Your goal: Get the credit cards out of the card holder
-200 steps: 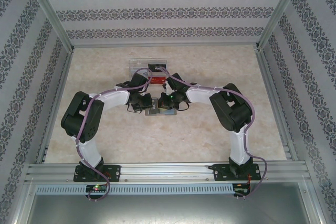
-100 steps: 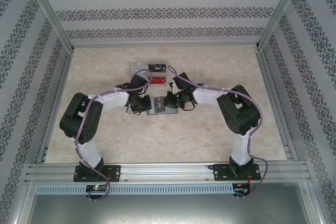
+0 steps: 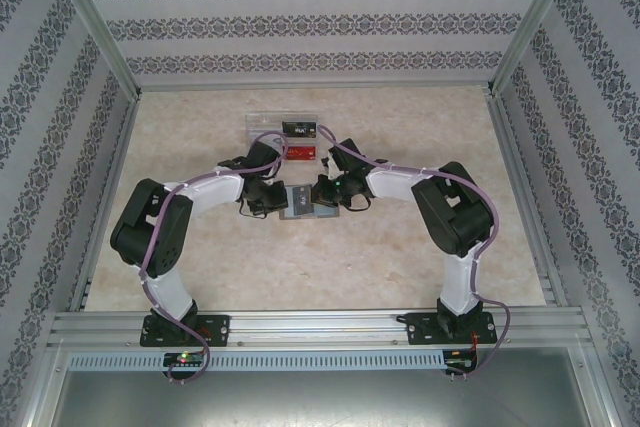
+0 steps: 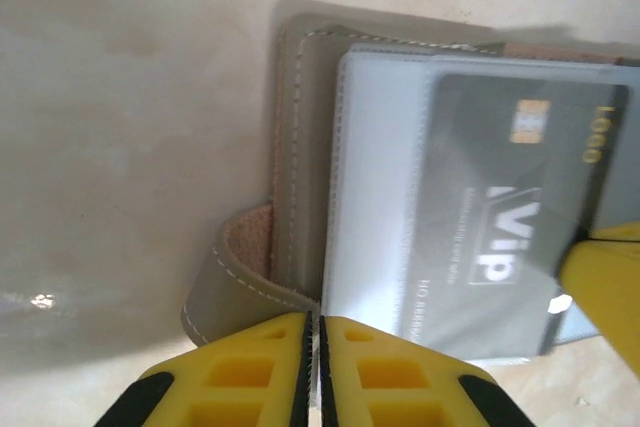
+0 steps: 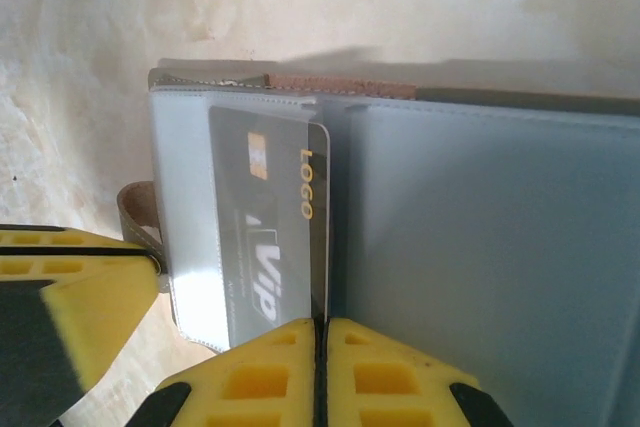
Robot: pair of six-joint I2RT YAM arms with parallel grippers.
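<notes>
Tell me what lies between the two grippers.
The open card holder, a dark card in its slot, lies between the left gripper and the right gripper, seen from the top camera.

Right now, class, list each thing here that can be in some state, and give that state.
card holder: lying open on the table.
grey card: mostly inside its clear pocket, one edge pinched.
black card: out of the holder, in the clear tray.
red card: out of the holder, in the clear tray.
left gripper: slightly open at the card holder's edge.
right gripper: shut on the grey card's edge.
</notes>
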